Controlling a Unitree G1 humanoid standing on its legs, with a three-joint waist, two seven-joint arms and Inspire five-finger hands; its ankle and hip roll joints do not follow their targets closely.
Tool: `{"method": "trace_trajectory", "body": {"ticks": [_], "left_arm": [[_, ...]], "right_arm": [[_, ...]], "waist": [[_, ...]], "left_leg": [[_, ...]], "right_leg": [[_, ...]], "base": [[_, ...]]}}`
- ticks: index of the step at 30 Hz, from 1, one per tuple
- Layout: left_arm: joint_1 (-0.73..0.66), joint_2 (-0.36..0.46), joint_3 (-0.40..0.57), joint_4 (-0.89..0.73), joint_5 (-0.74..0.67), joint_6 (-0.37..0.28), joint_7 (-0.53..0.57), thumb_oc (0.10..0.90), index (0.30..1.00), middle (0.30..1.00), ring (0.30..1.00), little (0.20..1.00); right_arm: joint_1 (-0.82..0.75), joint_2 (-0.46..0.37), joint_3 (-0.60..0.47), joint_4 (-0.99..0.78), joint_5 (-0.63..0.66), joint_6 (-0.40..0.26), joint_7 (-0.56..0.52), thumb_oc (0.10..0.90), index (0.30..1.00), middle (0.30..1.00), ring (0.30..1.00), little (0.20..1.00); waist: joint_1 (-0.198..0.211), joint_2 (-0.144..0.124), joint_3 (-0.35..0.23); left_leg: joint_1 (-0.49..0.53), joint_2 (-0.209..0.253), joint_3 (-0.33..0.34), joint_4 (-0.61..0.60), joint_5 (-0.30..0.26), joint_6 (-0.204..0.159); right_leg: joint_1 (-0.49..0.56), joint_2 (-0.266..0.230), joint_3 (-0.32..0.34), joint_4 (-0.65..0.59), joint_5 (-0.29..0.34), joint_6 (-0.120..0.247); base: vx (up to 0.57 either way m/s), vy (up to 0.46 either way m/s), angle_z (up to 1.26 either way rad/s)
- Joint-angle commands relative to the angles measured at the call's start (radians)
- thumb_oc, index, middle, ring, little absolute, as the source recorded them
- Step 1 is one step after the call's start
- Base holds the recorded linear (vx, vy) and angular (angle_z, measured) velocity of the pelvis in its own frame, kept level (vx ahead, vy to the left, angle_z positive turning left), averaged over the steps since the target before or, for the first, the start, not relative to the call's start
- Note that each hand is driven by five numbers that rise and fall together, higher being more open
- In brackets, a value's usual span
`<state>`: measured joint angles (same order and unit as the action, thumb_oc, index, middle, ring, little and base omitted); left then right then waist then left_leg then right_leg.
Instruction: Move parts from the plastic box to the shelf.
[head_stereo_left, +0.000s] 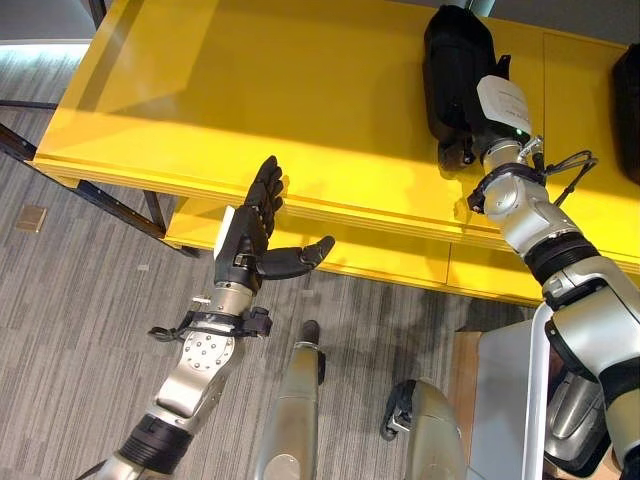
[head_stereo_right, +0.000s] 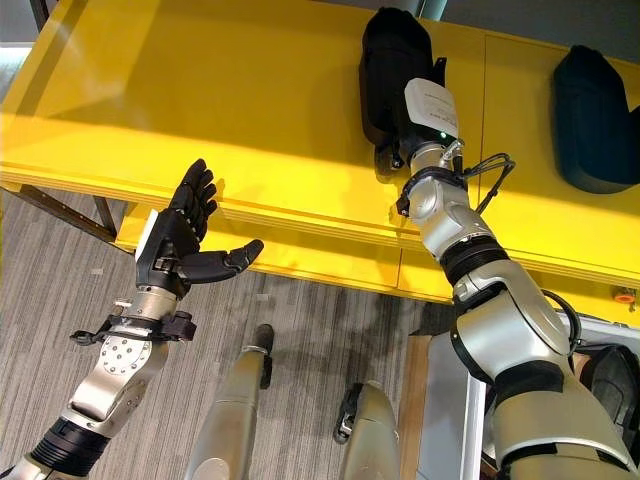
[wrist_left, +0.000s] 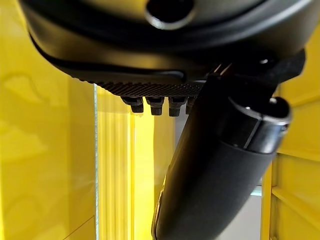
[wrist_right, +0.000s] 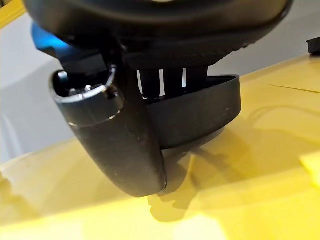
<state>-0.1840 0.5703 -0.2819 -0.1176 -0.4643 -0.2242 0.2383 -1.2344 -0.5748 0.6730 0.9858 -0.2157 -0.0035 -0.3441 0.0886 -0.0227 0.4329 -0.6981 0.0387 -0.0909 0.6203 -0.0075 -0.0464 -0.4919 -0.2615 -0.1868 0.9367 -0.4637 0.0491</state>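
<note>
A long black part (head_stereo_left: 455, 60) lies on the top of the yellow shelf (head_stereo_left: 250, 90), toward its back right. My right hand (head_stereo_left: 497, 108) reaches onto it from the near end. In the right wrist view its fingers (wrist_right: 172, 82) dip behind the part's rim (wrist_right: 210, 112) and the thumb (wrist_right: 120, 145) sits against the outside, so the hand is shut on the part, which rests on the shelf top. My left hand (head_stereo_left: 250, 240) hangs open in front of the shelf's front edge, fingers straight, thumb (wrist_left: 220, 175) spread, holding nothing.
A second black part (head_stereo_right: 590, 110) lies on the shelf further right. The light plastic box (head_stereo_left: 535, 400) stands at the lower right beside my right arm, with dark parts (head_stereo_right: 612, 385) inside. Grey striped floor lies below the shelf.
</note>
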Motion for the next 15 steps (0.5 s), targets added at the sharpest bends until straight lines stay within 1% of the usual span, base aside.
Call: {"method": "trace_trajectory", "body": {"ticks": [1,10,14,15], "left_arm": [[-0.051,-0.009,0.031,-0.125,0.028,-0.097,0.024,0.900,1.000,1.000,1.000,1.000],[-0.056,-0.015,0.036,-0.125,0.041,-0.093,0.038,0.900,1.000,1.000,1.000,1.000],[-0.060,-0.018,0.037,-0.124,0.046,-0.094,0.045,0.900,1.000,1.000,1.000,1.000],[-0.059,-0.018,0.036,-0.124,0.046,-0.094,0.045,0.900,1.000,1.000,1.000,1.000]], "right_arm": [[-0.027,-0.043,-0.001,-0.009,-0.025,0.000,-0.050,0.400,0.300,0.300,0.300,0.300],[0.034,-0.037,-0.035,-0.133,-0.055,0.004,-0.061,0.400,0.300,0.300,0.300,0.300],[0.058,-0.031,-0.054,-0.171,-0.063,0.004,-0.066,0.400,0.300,0.300,0.300,0.300],[0.060,-0.031,-0.055,-0.173,-0.064,0.005,-0.065,0.400,0.300,0.300,0.300,0.300]], "waist": [[-0.002,0.021,-0.047],[-0.014,0.020,-0.043],[-0.018,0.020,-0.044],[-0.017,0.019,-0.042]], "left_leg": [[0.094,0.119,-0.037,0.171,-0.274,-0.027],[0.083,0.114,-0.032,0.181,-0.283,-0.022],[0.076,0.111,-0.031,0.178,-0.279,-0.019],[0.080,0.112,-0.030,0.182,-0.285,-0.019]], "right_leg": [[-0.050,0.043,0.060,-0.051,0.089,-0.008],[-0.059,0.042,0.065,-0.047,0.086,-0.010],[-0.065,0.040,0.065,-0.052,0.094,-0.011],[-0.062,0.040,0.066,-0.050,0.089,-0.010]], "base": [[0.01,0.003,-0.08],[0.01,0.000,-0.03],[0.00,0.000,0.00],[0.00,0.000,0.00]]}}
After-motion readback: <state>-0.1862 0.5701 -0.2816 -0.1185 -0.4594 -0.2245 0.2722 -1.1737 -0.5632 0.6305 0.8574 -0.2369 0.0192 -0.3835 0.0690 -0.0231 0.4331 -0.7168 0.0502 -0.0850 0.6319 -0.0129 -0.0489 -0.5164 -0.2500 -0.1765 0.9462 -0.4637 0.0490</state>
